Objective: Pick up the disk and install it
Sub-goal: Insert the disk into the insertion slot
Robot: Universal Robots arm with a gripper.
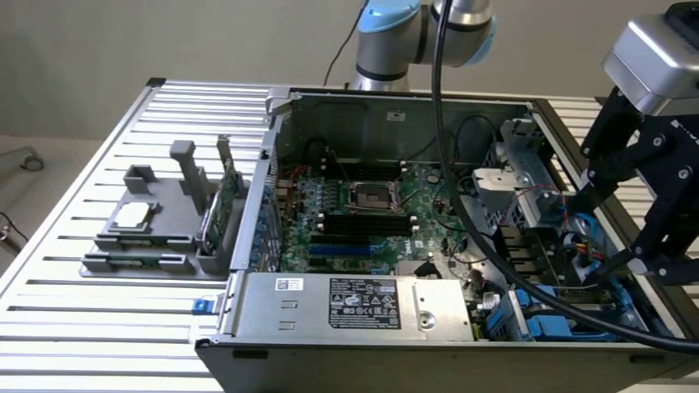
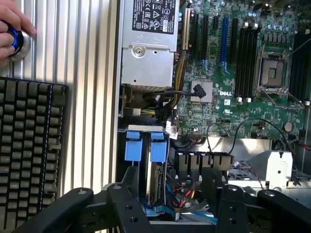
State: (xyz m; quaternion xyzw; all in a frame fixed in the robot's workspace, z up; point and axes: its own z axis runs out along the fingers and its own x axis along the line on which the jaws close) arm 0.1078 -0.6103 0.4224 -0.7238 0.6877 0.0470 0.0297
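Ribbed metal desk (image 2: 92,73) is carrying an open PC case (image 1: 382,110), and the pincer (image 2: 170,179) is hanging wide open over the blue-framed disk (image 2: 158,149) sitting upright inside it, gripping nothing

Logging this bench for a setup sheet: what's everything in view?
Table: one, silver.
Computer case: one, grey, open, on the table.
Motherboard: one, green, inside the case.
Power supply: one, silver, in the case.
Drive carriers: two, blue, in the case's bay under the gripper.
Fixture: one, grey, on the table beside the case.
Keyboard: one, black, on the table.
Button: one, blue, under the hand.
Hand: one, on the button.
Arm: one, grey-blue, behind the case.
Gripper: one, black, open, over the carriers.
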